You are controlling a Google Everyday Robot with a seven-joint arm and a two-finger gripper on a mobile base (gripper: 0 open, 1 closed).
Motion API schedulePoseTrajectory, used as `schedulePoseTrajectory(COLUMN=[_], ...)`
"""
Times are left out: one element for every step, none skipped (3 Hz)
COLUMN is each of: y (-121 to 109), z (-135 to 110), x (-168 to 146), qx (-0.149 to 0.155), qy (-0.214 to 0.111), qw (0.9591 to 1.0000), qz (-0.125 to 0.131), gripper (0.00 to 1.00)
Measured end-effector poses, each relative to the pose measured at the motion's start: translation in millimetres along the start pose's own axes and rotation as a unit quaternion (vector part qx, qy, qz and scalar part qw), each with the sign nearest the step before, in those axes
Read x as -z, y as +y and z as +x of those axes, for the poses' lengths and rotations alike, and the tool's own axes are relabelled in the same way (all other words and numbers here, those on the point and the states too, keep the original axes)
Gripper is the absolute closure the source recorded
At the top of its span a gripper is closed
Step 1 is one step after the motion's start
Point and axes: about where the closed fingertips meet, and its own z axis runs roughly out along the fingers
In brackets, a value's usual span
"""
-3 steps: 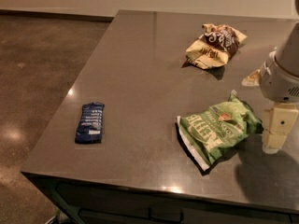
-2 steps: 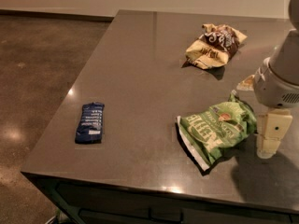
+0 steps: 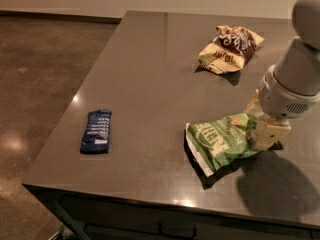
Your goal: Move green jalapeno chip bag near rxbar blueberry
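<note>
The green jalapeno chip bag (image 3: 220,143) lies crumpled on the dark table (image 3: 150,69), right of centre near the front. The gripper (image 3: 266,134) comes down from the arm at the right and sits at the bag's right end, touching or overlapping its edge. The rxbar blueberry (image 3: 96,131), a small dark blue wrapper with white text, lies flat near the table's left front edge, well to the left of the bag.
A tan-and-brown chip bag (image 3: 229,50) lies at the back right of the table. The arm's grey wrist (image 3: 292,86) rises above the right side. The table's left and front edges drop to a brown floor (image 3: 40,84).
The gripper has moved left from beside the green bag onto its right end. The bag has shifted slightly left and the blue bar has stayed where it was.
</note>
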Motion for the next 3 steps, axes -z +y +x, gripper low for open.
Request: schedulePoseTrajectory(y=[-7.0,-24.9,-36.6], z=[-9.3,-41.8,-74.7], x=[5.3,21.1,32.8], qx=[-0.007,-0.006,0.009], qy=[0.001,-0.021,-0.049], qw=[1.0,0.9998,0.9988], qz=[0.0,0.001,0.001], gripper=[0.72,0.99,1.0])
